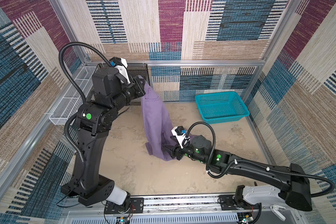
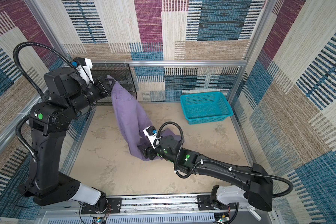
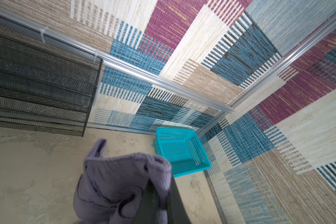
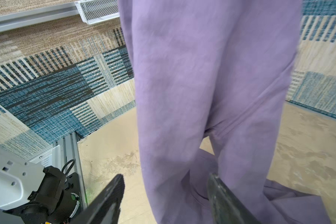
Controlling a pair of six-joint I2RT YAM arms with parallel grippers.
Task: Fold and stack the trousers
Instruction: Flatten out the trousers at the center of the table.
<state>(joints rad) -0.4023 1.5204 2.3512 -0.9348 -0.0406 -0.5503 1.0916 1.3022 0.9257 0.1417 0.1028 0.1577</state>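
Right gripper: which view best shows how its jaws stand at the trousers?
The right wrist view: the right gripper shows both fingers spread, one leg of the trousers hanging between them. Both top views show it small, low beside the cloth; the left wrist view misses it.

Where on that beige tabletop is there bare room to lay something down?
The widest bare patch of the beige tabletop lies between the long lavender cloth trousers and the front metal rail. Another lies between the teal plastic basket and the right arm. The middle is crowded: the trousers hang from the left gripper and pool beside the right gripper.
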